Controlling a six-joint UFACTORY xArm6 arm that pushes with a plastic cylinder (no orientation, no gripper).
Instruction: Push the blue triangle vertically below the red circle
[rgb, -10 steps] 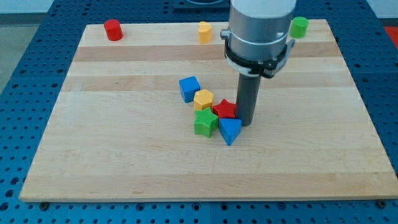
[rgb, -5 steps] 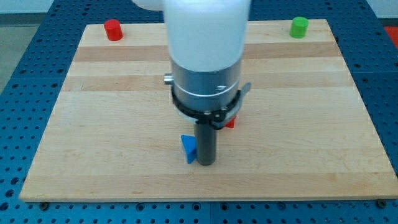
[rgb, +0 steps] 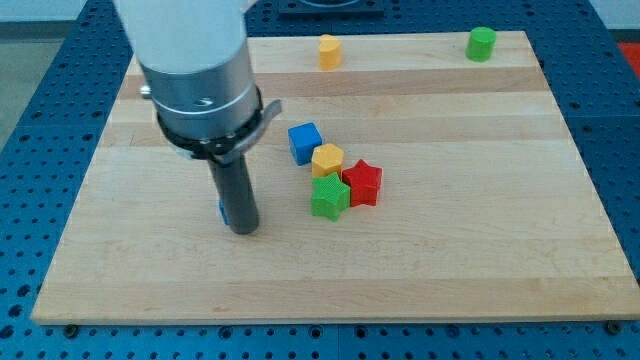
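My tip rests on the board at lower left of centre. The blue triangle is almost wholly hidden behind the rod; only a thin blue sliver shows at the rod's left side, touching it. The red circle is hidden behind the arm's body at the view's top left.
A cluster sits right of my tip: a blue cube, a yellow block, a green block and a red star-like block. A yellow heart-shaped block and a green cylinder stand near the wooden board's top edge.
The arm has swept from the cluster toward the view's left, pushing the blue triangle along with it. The red circle is now covered by the arm; the cluster is uncovered again.
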